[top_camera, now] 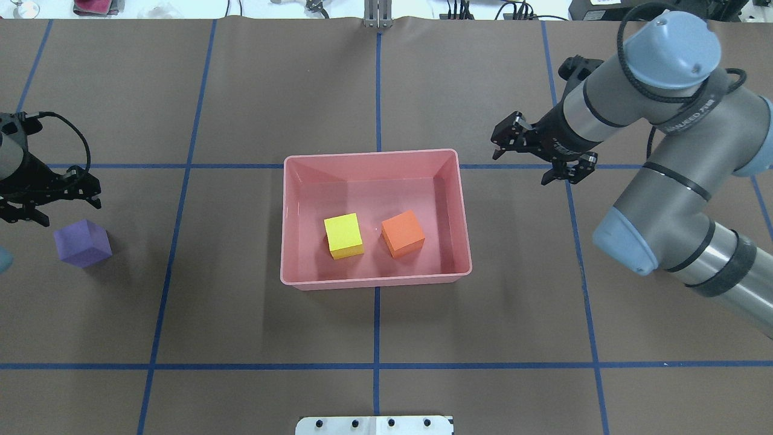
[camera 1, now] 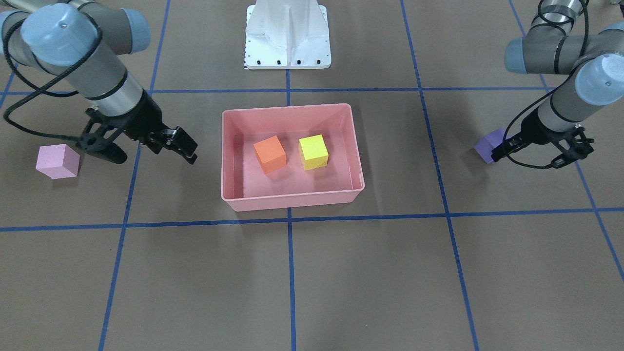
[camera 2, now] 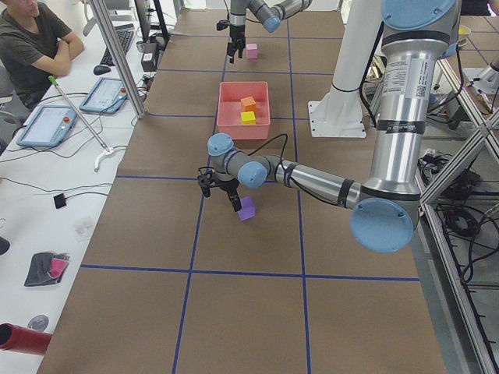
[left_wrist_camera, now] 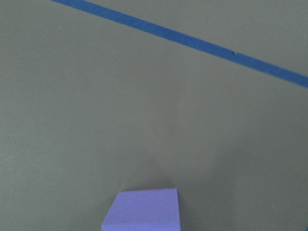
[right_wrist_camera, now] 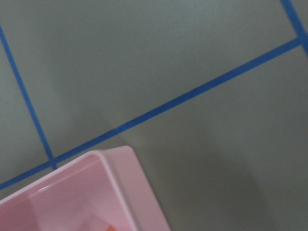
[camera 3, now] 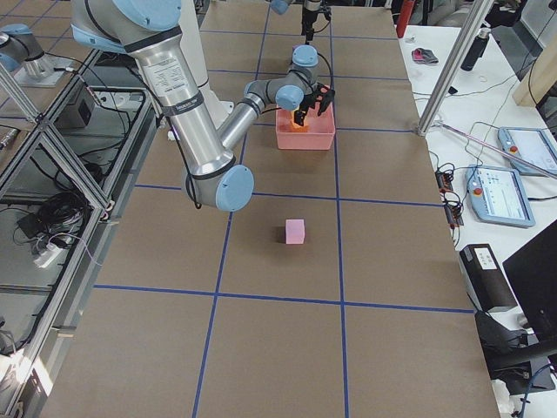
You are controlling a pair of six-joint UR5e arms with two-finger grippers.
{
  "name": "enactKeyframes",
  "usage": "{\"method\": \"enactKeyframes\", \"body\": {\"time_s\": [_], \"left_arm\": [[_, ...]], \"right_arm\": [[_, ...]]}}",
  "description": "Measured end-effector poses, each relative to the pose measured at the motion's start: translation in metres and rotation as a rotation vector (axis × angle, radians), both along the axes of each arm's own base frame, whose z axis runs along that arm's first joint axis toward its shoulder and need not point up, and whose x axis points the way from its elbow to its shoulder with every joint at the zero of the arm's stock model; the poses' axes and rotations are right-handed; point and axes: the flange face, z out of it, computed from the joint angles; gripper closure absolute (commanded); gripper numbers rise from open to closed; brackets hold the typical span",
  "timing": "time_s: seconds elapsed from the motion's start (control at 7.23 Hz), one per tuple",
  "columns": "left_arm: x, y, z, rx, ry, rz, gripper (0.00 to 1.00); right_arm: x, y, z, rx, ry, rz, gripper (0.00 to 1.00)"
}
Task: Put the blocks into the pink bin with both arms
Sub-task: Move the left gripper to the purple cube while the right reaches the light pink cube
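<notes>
Salmon plastic, the pink bin (top_camera: 374, 284) sat on the brown desk (top_camera: 241, 326), with the yellow-green block (top_camera: 343, 235) and orange block (top_camera: 403, 234) side by side in its near half. The purple block (top_camera: 82, 243) lay well left of the bin and the light pink block (camera 1: 57, 161) well right. Farther back, the left claw (camera 1: 526, 162) hung released by the purple block, and the right claw (top_camera: 520, 168) gaped empty off the bin's far right corner.
</notes>
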Motion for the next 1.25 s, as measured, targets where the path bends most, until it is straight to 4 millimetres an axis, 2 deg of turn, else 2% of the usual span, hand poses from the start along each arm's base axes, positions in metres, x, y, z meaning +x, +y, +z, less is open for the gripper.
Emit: {"method": "enactKeyframes", "body": {"time_s": [0.14, 0.55, 0.69, 0.83, 0.97, 1.25], "left_arm": [[0.000, 0.002, 0.006, -0.009, 0.001, -0.010, 0.05], [-0.002, 0.015, 0.022, -0.023, 0.001, -0.009, 0.07], [0.007, 0.020, 0.022, -0.033, 0.010, -0.007, 0.17], [0.019, 0.027, 0.019, -0.043, 0.027, -0.008, 0.37], [0.027, 0.031, 0.015, -0.052, 0.040, -0.013, 0.96], [0.039, 0.038, 0.015, -0.066, 0.043, -0.010, 1.00]], "right_arm": [[0.010, -0.001, 0.015, 0.013, 0.016, -0.018, 0.00], [0.020, -0.003, 0.036, 0.018, 0.039, -0.031, 0.00], [0.031, -0.003, 0.054, 0.026, 0.060, -0.041, 0.00], [0.047, -0.002, 0.077, 0.040, 0.086, -0.055, 0.00], [0.061, -0.001, 0.098, 0.039, 0.110, -0.062, 0.00], [0.090, 0.016, 0.149, -0.004, 0.160, -0.065, 0.00]]}}
